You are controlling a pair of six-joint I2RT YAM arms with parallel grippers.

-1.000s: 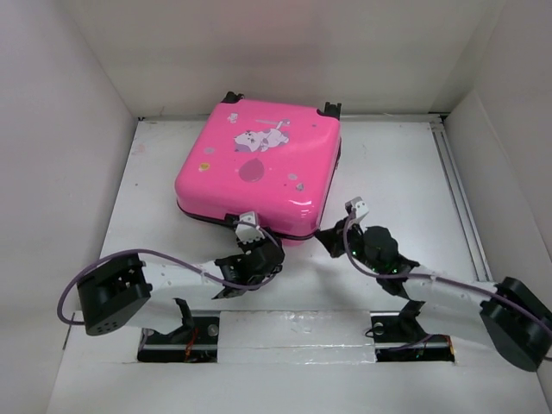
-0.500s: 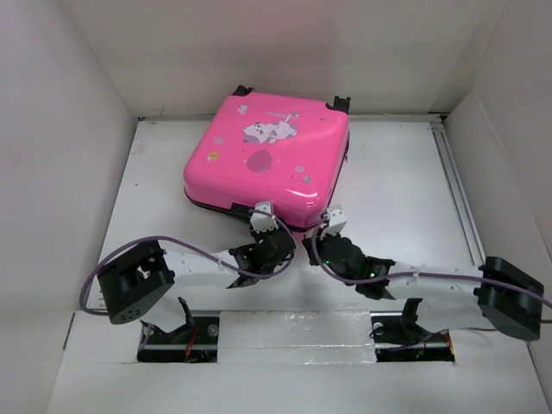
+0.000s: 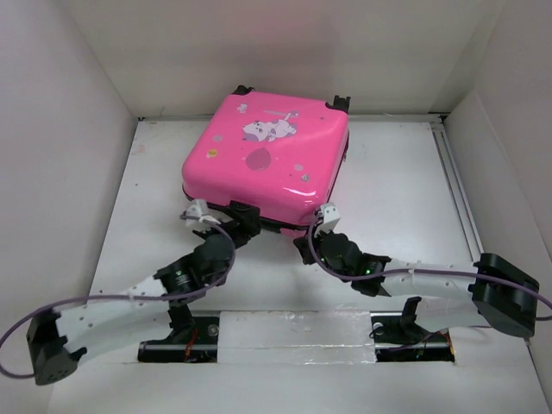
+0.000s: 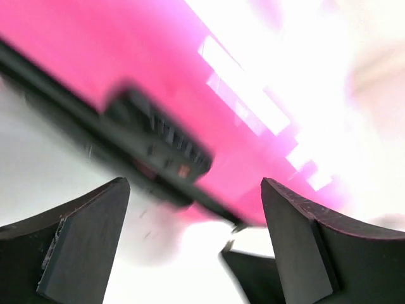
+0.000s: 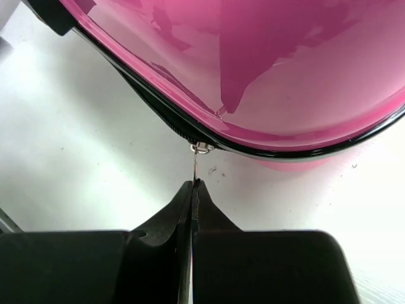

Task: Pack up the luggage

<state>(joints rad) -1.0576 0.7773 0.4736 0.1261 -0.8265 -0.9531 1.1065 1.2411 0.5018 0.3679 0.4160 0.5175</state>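
Note:
The hot-pink luggage (image 3: 267, 164) lies flat and closed at the back middle of the table, cartoon print up. My right gripper (image 3: 322, 220) is at its near right corner, shut on the thin metal zipper pull (image 5: 195, 161), which hangs from the black zipper seam; the pink shell (image 5: 253, 50) fills the top of the right wrist view. My left gripper (image 3: 220, 216) is open at the near left edge of the luggage. In the blurred left wrist view its jaws (image 4: 193, 183) stand wide apart before the pink shell (image 4: 126, 50) and a black handle (image 4: 158, 136).
White walls enclose the table on the left, back and right. A metal rail (image 3: 457, 198) runs along the right side. The two arm bases (image 3: 293, 332) sit at the near edge.
The luggage slid back and turned slightly a second ago, then stayed. My left arm has swung left along the near edge. My right gripper has closed in on the near right corner.

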